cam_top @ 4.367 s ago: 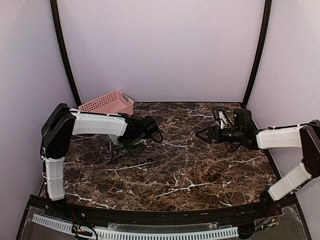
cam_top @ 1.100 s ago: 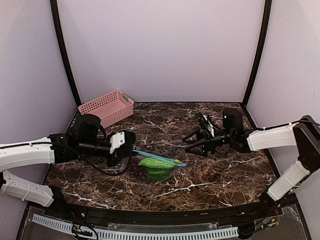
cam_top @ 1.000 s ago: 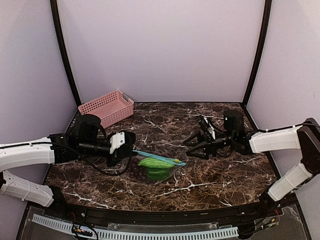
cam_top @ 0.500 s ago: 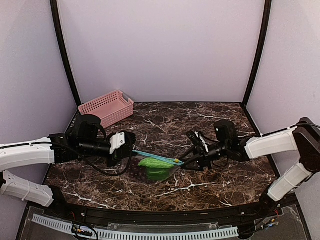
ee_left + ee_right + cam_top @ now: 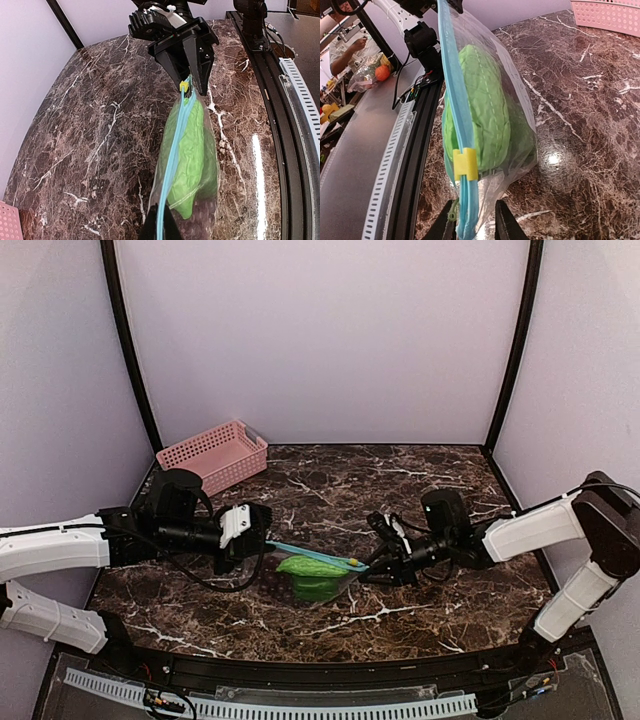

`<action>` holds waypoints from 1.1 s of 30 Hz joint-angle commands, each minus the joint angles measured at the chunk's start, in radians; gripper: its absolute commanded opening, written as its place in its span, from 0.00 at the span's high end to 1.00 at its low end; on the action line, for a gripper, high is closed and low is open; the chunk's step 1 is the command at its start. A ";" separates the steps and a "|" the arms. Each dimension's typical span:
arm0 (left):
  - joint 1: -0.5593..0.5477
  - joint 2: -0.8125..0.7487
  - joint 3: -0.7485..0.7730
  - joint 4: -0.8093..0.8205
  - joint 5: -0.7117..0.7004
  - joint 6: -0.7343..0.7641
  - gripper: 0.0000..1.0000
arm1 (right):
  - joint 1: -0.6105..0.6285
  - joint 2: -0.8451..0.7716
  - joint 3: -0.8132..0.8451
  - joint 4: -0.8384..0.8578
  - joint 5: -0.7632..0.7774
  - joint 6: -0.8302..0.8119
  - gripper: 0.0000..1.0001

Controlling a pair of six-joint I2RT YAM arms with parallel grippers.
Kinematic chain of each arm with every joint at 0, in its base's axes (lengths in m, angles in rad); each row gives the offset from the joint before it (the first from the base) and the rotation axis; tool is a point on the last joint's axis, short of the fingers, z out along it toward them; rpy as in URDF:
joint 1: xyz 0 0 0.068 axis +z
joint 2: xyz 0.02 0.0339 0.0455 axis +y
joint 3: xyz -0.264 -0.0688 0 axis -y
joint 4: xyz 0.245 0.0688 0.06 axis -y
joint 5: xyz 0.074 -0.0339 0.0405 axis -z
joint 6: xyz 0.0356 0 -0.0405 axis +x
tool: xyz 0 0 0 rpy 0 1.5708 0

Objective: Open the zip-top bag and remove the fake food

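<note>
Marble table [image 5: 450, 590]; both arms [image 5: 60, 545] [image 5: 530, 525] low, toward bag [image 5: 315, 575].

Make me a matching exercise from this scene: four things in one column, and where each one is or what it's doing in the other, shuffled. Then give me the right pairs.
Column one
1. pink basket
2. green piece
3. yellow slider
4. left gripper

Column two
A. shut on one end of the teal zip strip
B. at the far left corner of the table
C. on that strip, close to the right gripper
D. inside the zip-top bag

Pairs: 1-B, 2-D, 3-C, 4-A
</note>
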 commanded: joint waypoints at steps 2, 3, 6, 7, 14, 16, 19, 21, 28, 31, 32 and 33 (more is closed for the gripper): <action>-0.006 -0.015 -0.013 0.014 -0.002 0.004 0.99 | 0.007 -0.009 -0.009 0.028 0.051 0.000 0.86; -0.006 -0.014 -0.013 0.015 -0.001 0.003 0.99 | 0.007 -0.009 -0.004 0.021 0.051 -0.001 0.95; -0.006 -0.007 -0.013 0.016 0.002 0.003 0.99 | 0.007 -0.001 0.019 -0.014 0.033 -0.012 1.00; -0.006 -0.006 -0.012 0.017 0.001 0.003 0.99 | 0.007 0.000 0.021 -0.015 0.029 -0.012 1.00; -0.008 -0.003 -0.012 0.014 -0.003 0.003 0.98 | 0.007 -0.011 0.034 -0.015 0.020 -0.010 0.90; -0.008 -0.001 -0.012 0.015 -0.005 0.002 0.98 | 0.007 -0.012 0.040 -0.028 0.023 -0.014 0.92; -0.008 0.002 -0.012 0.018 -0.024 -0.003 0.88 | 0.007 -0.022 0.049 -0.057 0.036 -0.017 1.00; -0.008 0.005 -0.007 0.026 -0.052 -0.024 0.70 | 0.007 -0.040 0.060 -0.092 0.053 -0.020 1.00; -0.008 0.002 0.081 -0.028 -0.065 -0.044 0.43 | 0.013 -0.151 0.103 -0.216 0.114 -0.049 1.00; -0.014 0.022 0.142 -0.051 -0.017 -0.039 0.40 | 0.025 -0.155 0.127 -0.259 0.141 -0.063 1.00; -0.016 0.039 0.155 -0.057 -0.010 -0.038 0.40 | 0.031 -0.152 0.134 -0.270 0.153 -0.071 1.00; -0.020 0.050 0.178 -0.055 0.007 -0.041 0.40 | 0.037 -0.147 0.140 -0.282 0.163 -0.077 1.00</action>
